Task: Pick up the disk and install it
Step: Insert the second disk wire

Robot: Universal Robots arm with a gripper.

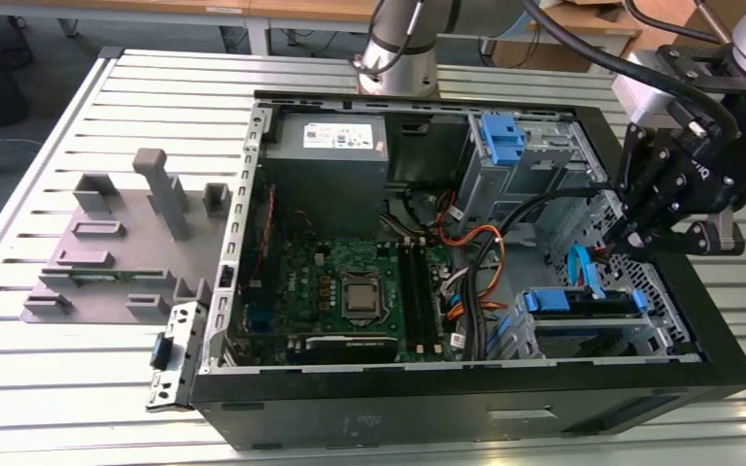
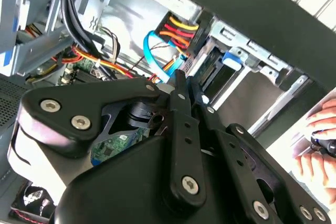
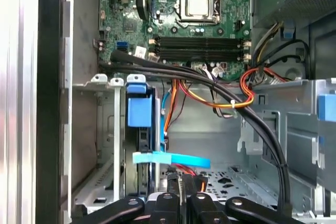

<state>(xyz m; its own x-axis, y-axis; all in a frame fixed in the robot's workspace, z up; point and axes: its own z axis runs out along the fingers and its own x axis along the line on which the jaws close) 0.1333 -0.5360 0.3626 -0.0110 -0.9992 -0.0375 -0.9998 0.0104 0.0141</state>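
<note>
At the exterior view's left I saw the grey fixture block [image 1: 114,243] holding no disk, since the disk [image 1: 581,303] already sat edge-on in its drive cage [image 1: 632,335]. Further right my gripper [image 1: 664,228] hung above it, fingers together and seemingly holding a thin cable, apparently after seating the disk.

Bright, even light; soft shadows inside the case [image 1: 477,408].

Table [image 1: 75,126] — pale, ribbed with long raised slats. Upon it sat an open black computer case [image 1: 477,413], its side panel off, reaching close to the front edge; a grey moulded fixture [image 1: 127,243] with upright posts lay beside the case — on the exterior view's left, toward that edge.
</note>
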